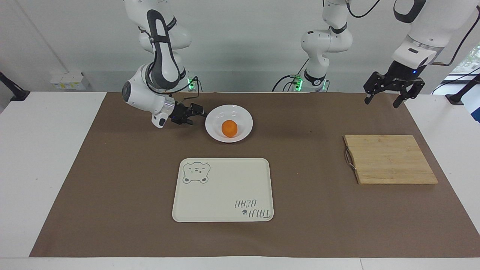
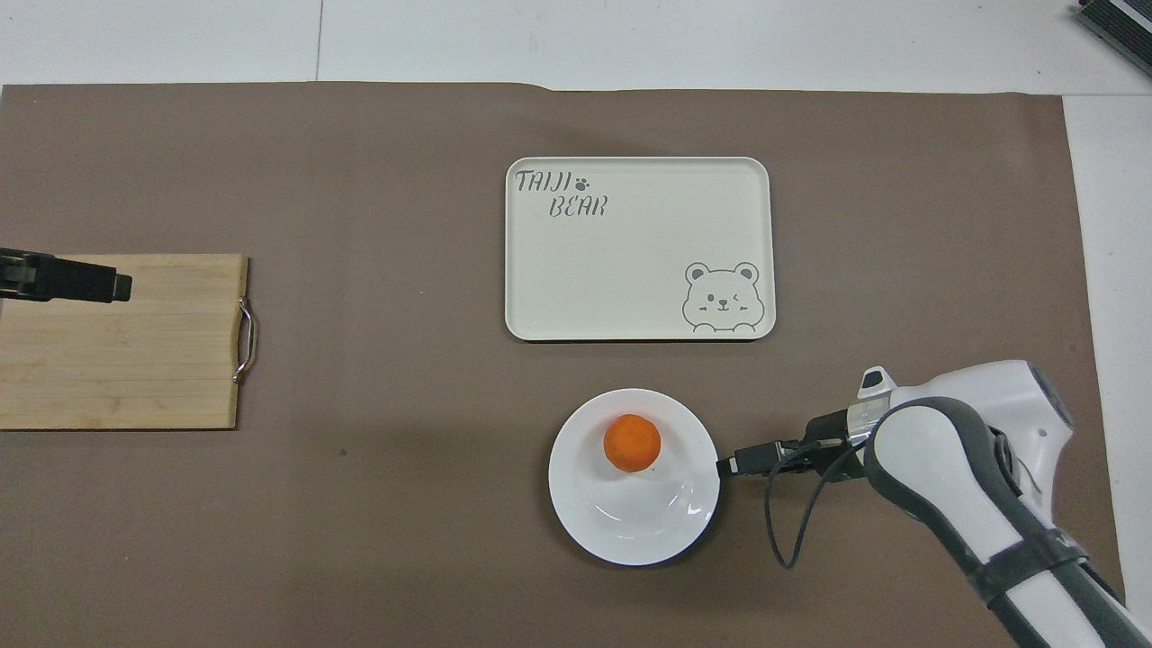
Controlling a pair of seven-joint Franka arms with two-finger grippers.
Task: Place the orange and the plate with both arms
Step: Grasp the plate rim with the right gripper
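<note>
The orange [image 1: 229, 128] lies in the white plate [image 1: 228, 110], which sits on the brown mat close to the robots. My right gripper [image 1: 198, 112] is low and tilted down beside the plate, open, with its tips at the plate's rim on the right arm's side. It also shows in the overhead view [image 2: 727, 465], at the rim of the plate [image 2: 630, 531] that holds the orange [image 2: 631, 442]. My left gripper [image 1: 384, 99] is open and empty, raised high at the left arm's end of the table. In the overhead view it [image 2: 121, 287] is over the cutting board.
A cream bear tray [image 1: 225, 195] lies farther from the robots than the plate; it also shows in the overhead view [image 2: 630, 243]. A wooden cutting board [image 1: 390, 159] with a metal handle lies at the left arm's end [image 2: 117, 351].
</note>
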